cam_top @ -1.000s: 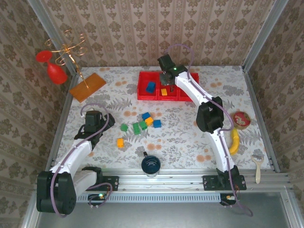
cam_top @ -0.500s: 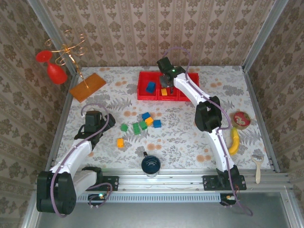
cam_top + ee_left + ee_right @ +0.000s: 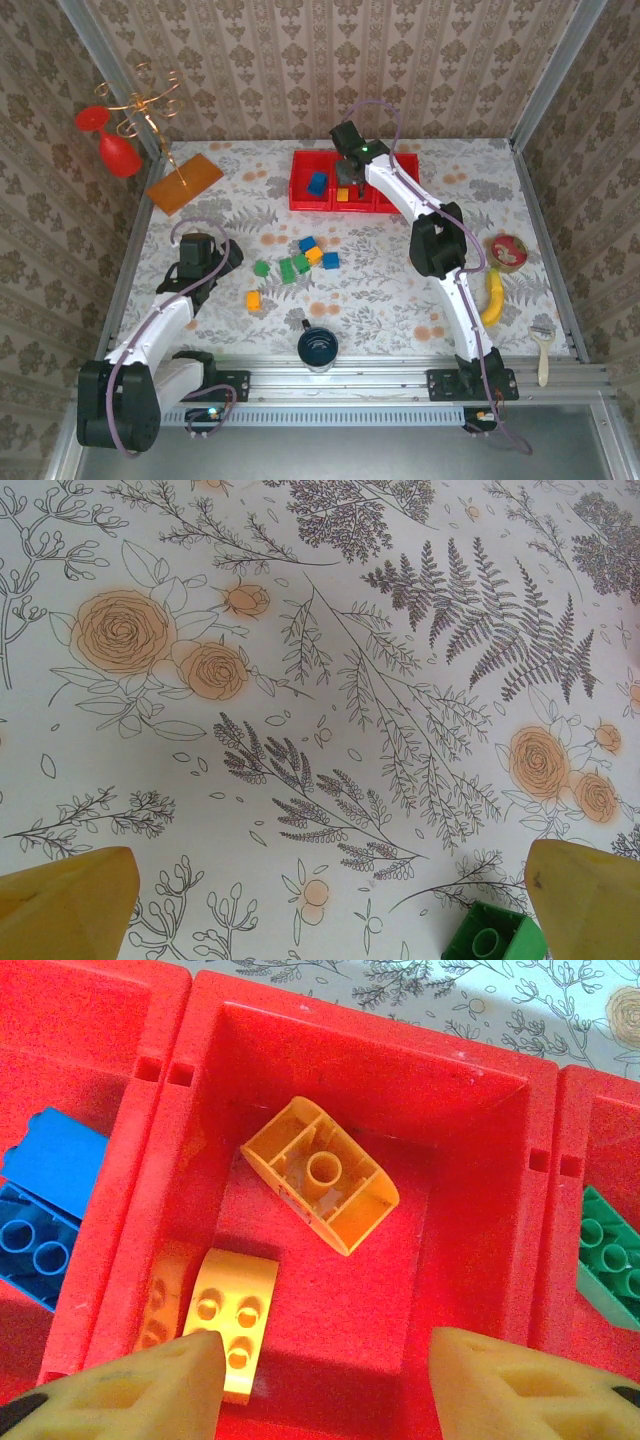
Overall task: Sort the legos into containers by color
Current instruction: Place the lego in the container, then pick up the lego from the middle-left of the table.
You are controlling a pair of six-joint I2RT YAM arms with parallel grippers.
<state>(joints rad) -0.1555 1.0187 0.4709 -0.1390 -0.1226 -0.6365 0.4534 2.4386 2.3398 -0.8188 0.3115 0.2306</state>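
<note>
Jaws stand apart and empty on both arms. Right gripper (image 3: 320,1360) hangs over red tray (image 3: 100,1030), middle compartment: orange legos (image 3: 318,1175) inside, blue left, green right. Left gripper (image 3: 330,870) hovers above table (image 3: 300,630). We count seven loose legos (image 3: 301,264) unsorted, so roughly half remains.

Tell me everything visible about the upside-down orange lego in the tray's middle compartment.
The orange lego is plastic, flipped so its hollow underside faces up, showing a central tube and ribs; one end looks rounded. It sits diagonally on the floor of the red tray's middle compartment, close to the back wall, apart from a second, studs-up orange brick. The open right tool hovers above, not touching it.
</note>
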